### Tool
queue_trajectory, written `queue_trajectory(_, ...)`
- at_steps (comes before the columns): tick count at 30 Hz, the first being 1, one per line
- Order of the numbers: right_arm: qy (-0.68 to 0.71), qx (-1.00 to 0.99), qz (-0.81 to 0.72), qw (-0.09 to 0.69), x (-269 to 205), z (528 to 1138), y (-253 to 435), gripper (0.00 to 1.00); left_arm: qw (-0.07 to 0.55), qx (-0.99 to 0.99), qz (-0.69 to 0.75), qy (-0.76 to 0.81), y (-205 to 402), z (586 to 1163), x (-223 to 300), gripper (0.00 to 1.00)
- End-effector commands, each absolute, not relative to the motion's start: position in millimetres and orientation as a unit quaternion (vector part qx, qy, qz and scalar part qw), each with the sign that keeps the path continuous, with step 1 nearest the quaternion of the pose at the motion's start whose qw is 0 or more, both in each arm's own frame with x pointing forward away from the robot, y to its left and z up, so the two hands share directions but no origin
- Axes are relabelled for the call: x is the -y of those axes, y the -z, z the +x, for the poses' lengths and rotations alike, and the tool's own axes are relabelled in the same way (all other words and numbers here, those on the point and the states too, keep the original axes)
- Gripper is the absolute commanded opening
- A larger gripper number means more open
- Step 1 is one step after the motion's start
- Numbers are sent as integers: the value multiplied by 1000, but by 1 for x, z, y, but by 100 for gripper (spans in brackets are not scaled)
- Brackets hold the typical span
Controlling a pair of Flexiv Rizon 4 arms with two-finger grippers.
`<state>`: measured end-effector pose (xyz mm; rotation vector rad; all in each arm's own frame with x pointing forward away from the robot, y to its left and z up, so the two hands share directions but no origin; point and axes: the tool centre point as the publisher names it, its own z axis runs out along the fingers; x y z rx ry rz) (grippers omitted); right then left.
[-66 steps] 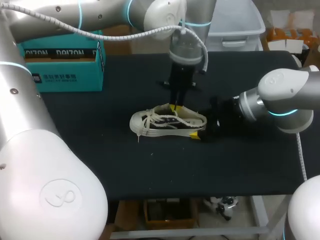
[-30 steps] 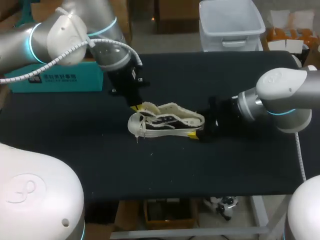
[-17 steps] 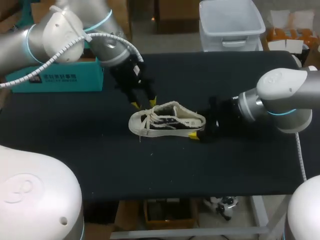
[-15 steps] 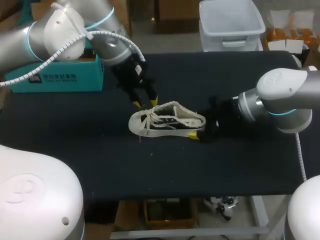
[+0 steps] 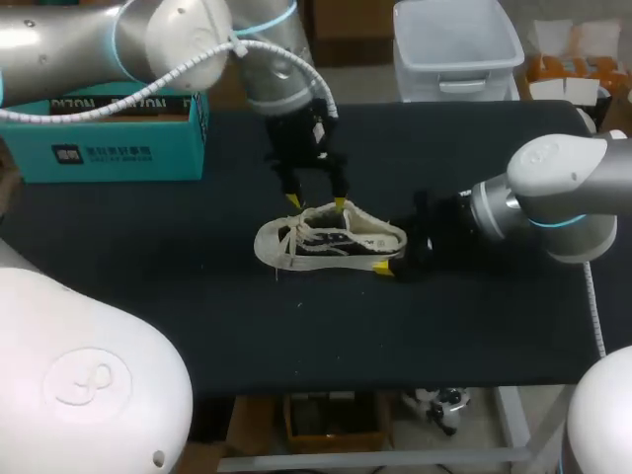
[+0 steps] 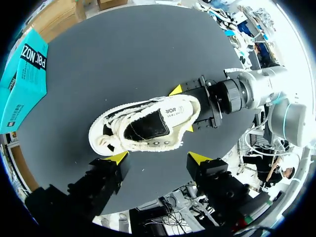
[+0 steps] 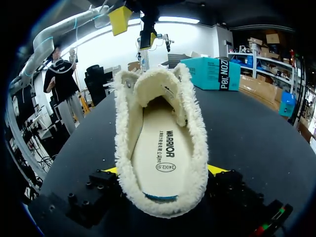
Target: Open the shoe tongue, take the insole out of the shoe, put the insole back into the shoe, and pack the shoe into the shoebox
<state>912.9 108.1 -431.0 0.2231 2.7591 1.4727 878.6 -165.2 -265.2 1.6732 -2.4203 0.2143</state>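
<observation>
the table [image 5: 464, 326] has a flat black top.

black, matte table [image 5: 444, 326], spread wide under both grippers. carries a cream fleece-lined shoe [image 5: 331, 242], upright on its sole, just ahead of the left gripper [image 5: 316, 202] and its spread fingers, apart from them. heel end clasped from both sides by the fingers of the right gripper [image 5: 393, 253], toe pointing away from it. also carries a teal shoebox [image 5: 109, 148], well off to one side of the left gripper, far ahead of the right gripper past the shoe's toe, near the table's corner.
</observation>
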Motion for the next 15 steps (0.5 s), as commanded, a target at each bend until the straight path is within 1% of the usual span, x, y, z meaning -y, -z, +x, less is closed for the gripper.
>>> queue_trajectory(1, -471, -880, 71, 2, -107, 912, 435, 0, 60, 815, 577, -15, 272, 887, 188, 76)
queue_trajectory(6, -471, -880, 71, 2, -107, 912, 435, 0, 32, 796, 605, 2, 283, 891, 195, 78)
queue_trajectory(14, -471, -880, 71, 2, -107, 912, 435, 0, 13, 778, 627, 27, 303, 894, 200, 76)
queue_trajectory(15, -471, -880, 71, 2, -107, 912, 435, 0, 3, 772, 634, 30, 306, 893, 201, 75)
